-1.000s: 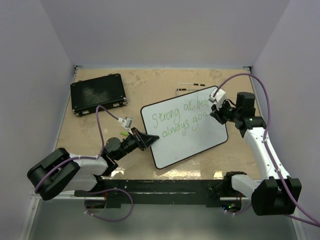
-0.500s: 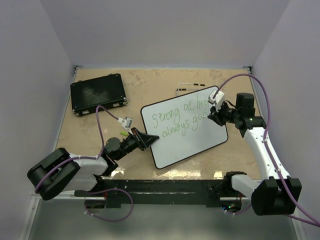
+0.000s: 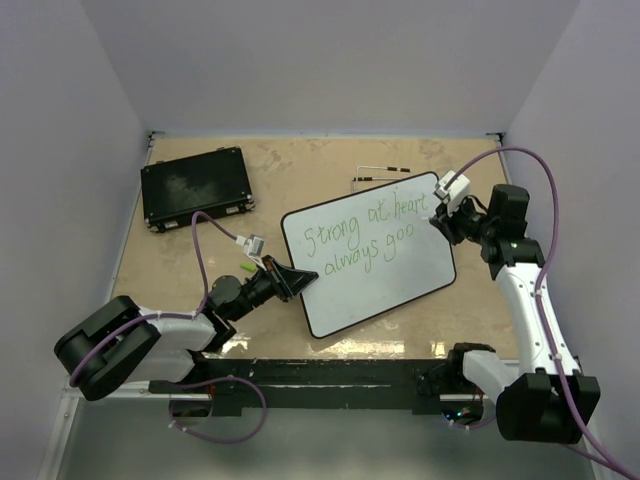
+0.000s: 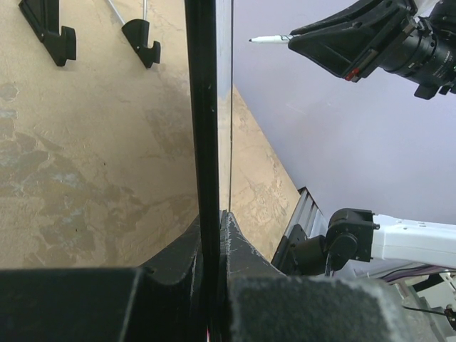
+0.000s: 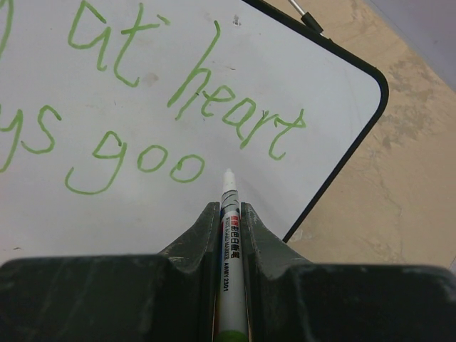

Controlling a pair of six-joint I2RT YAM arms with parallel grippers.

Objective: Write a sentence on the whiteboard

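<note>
left end effector [image 3: 298, 278]: clamped on whiteboard [image 3: 372, 292] left rim
right end effector [image 5: 229, 208]: closed on marker [image 5: 229, 251]
sentence [image 3: 362, 237]: ends at "goo"

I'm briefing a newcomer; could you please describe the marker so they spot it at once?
Find the large whiteboard at the table centre. At its right edge the right hand pinches a slim white marker, tip by the green writing. Unlike the thin wire piece lying beyond the board, it is held.

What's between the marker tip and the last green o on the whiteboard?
Nothing but bare whiteboard: in the right wrist view the marker tip sits just right of the last o.
</note>
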